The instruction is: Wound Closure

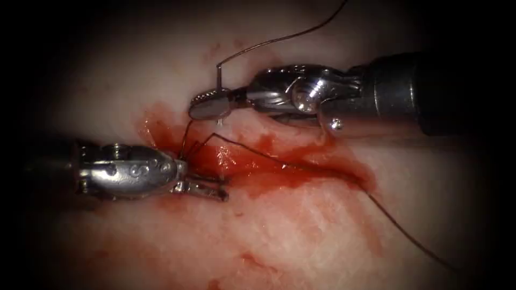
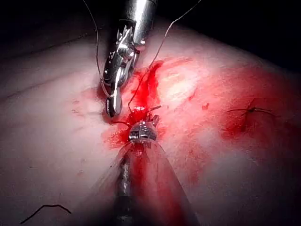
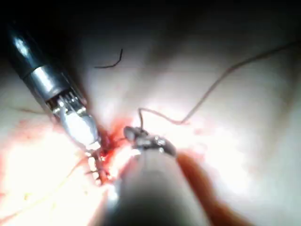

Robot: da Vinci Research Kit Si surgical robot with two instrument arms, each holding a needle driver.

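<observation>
Roughly: thread work at the cut, thread already through the tissue; the exact step could not be named from this moment alone. Right end effector sat just above the cut's left end, clamped narrow on something thin and dark, tool pointing left. From that hold a thin dark line stood straight up; the thread kinked sharply at its end, then ran in a long arc to the upper right and out of the endoscope view. A second strand came down from under the right end effector into the red fluid. Another lay along the cut and left it at the right end, heading lower right. Left end effector lay low on the tissue at the cut's left end, tip pointing right, close under the right one but apart from it. What it held, if anything, could not be told; dark strands passed right beside it. Needle position could not be told either, so in-tissue or not stayed unknown. Cut's long axis ran left to right, dipping slightly to the right. A loose cut end of thread lay on pale tissue well away. Judgement: any next move called for steady tension on the long strand and care not to snag the strands crossing near the left tool.
</observation>
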